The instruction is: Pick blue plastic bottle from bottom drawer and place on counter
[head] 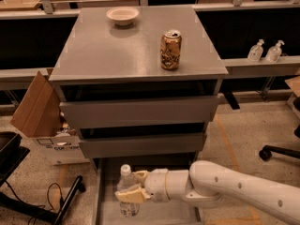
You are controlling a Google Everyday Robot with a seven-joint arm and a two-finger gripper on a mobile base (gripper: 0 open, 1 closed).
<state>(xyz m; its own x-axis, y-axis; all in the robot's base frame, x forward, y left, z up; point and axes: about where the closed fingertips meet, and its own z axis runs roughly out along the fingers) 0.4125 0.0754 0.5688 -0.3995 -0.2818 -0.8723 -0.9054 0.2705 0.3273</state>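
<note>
The blue plastic bottle point(126, 187), clear with a white cap, stands upright over the bottom drawer point(107, 205), which is pulled out at the foot of the cabinet. My gripper point(131, 186) reaches in from the right on a white arm and is shut on the bottle, with one cream finger behind it and one across its front. The bottle's base is above or on the drawer floor; I cannot tell which. The counter point(117, 46) is the grey cabinet top above.
A gold-brown soda can point(170, 49) and a pale bowl point(123, 16) stand on the counter. Two closed drawers point(140, 111) sit above the open one. A cardboard box point(40, 111) is at the left. Two pump bottles point(265, 50) are on a right ledge. A chair base point(281, 151) stands at right.
</note>
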